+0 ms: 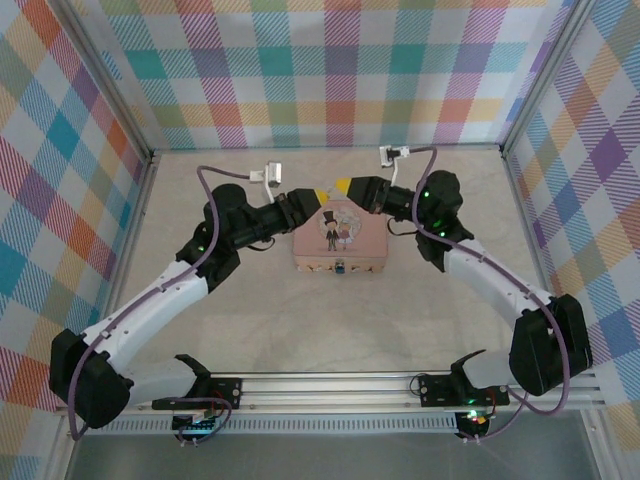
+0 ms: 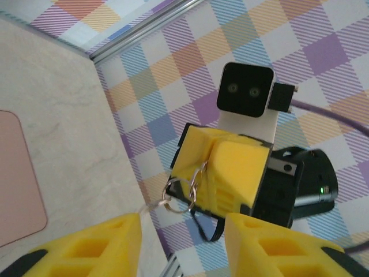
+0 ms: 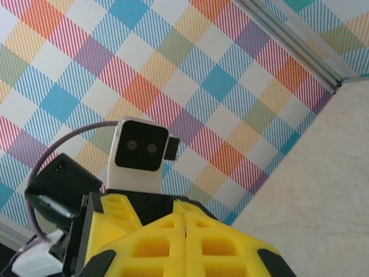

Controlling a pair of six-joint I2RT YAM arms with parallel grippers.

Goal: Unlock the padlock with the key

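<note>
Above the far edge of the pink rectangular tin [image 1: 370,245], the right hand [image 3: 185,231] was pressed together, pinching a silver metal key ring [image 2: 180,189]. The left hand [image 2: 181,245] stood spread, facing it. The tiny blue-teal padlock [image 1: 341,266] sat at the tin's near edge. Best to close squarely on the ring before the right lets go.

Readable text: none can be made out.
Pink tin [image 1: 340,238]: the lid carries a drawn cartoon couple, a picture only, with no lettering legible.
Padlock [image 1: 341,266]: too small to read any stamp or brand.
Key ring [image 2: 180,190]: bare metal loops, nothing legible on them.
Wrist camera housing [image 2: 248,89]: black face with two lenses, plain as far as can be seen.
Circuit board [image 1: 195,425]: sits at the near rail with small lights on, and any print on it is too small to read.
</note>
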